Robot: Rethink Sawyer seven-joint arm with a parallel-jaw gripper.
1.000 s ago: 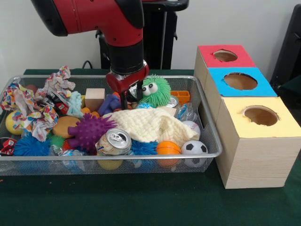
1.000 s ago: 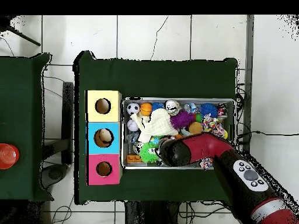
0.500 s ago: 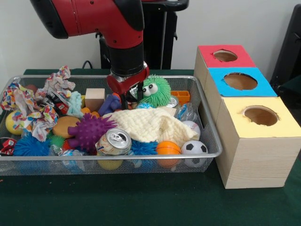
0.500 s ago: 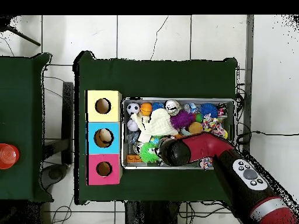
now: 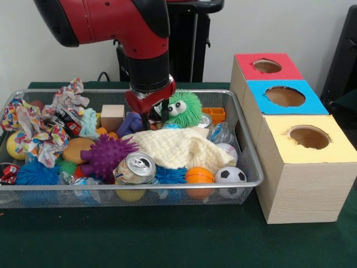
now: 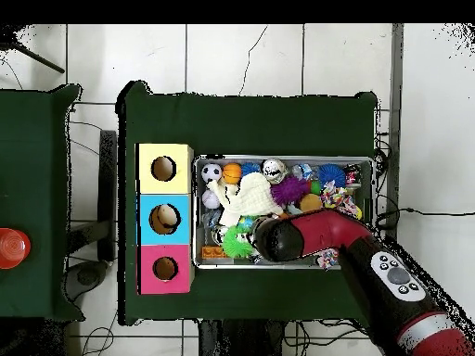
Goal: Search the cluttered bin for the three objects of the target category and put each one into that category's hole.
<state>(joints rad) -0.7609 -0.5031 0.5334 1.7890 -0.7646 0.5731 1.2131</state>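
Far to the gripper's left in the front view, knotted patterned rags (image 5: pixel 33 131) are heaped against the wire bin (image 5: pixel 254 167) wall, with a blue spiky ball (image 5: pixel 38 172) low in that corner. Closer in, a wooden block (image 5: pixel 112 116) stands just left of the gripper, and a purple spiky ball (image 5: pixel 106 155) and an upright drink can (image 5: pixel 135 167) lie in front of it, nearer the camera. The gripper (image 5: pixel 154 119) itself hangs low over the back middle of the bin, its dark tips dipping among a purple toy (image 5: pixel 132 122) and the edge of a cream knitted cloth (image 5: pixel 178 148) — whether the tips are apart or closed on anything cannot be told, since clutter hides them. Just to its right sits a green fuzzy toy (image 5: pixel 182 108) with big eyes, seemingly propped on the items beneath. The cloth drapes over the centre, likely hiding other pieces. Well to the right, outside the bin, stand the boxes with holes: red (image 5: pixel 266 66), blue (image 5: pixel 285 96) and yellow (image 5: pixel 309 137). Which category is sought is not shown, so the target remains unidentified in the pile.
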